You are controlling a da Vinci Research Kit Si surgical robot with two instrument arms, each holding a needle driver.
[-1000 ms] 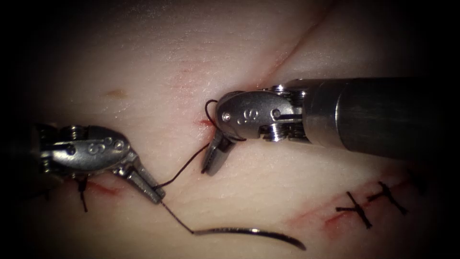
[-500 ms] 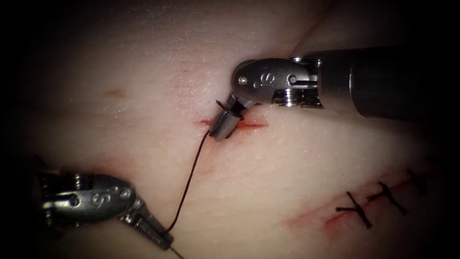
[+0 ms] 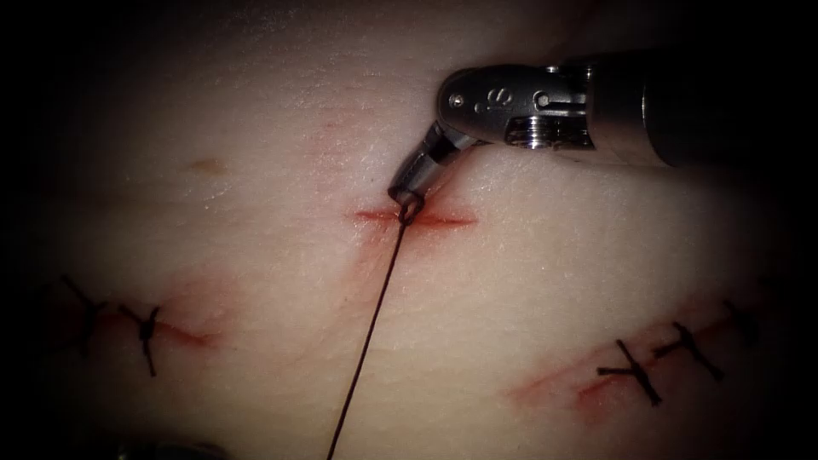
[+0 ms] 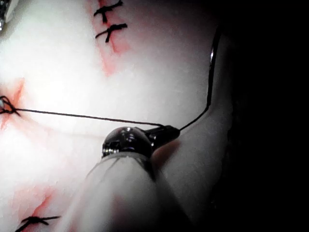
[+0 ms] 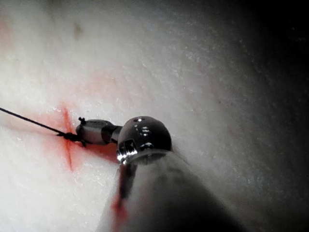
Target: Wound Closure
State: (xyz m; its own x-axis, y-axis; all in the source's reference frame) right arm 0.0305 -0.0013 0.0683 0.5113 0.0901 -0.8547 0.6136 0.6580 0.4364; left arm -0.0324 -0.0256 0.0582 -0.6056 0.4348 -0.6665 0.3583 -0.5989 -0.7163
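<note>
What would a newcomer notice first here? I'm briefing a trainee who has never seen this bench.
The thread stands out: a taut dark line from the small central cut down to the endoscope view's lower edge. The right tool is shut on the thread at the cut; the left tool is shut on it farther along, with the needle hanging free beyond, out of the tissue. Stitches cross cuts to either side.

right claw closed, angled down-left from its wrist, left claw closed
</note>
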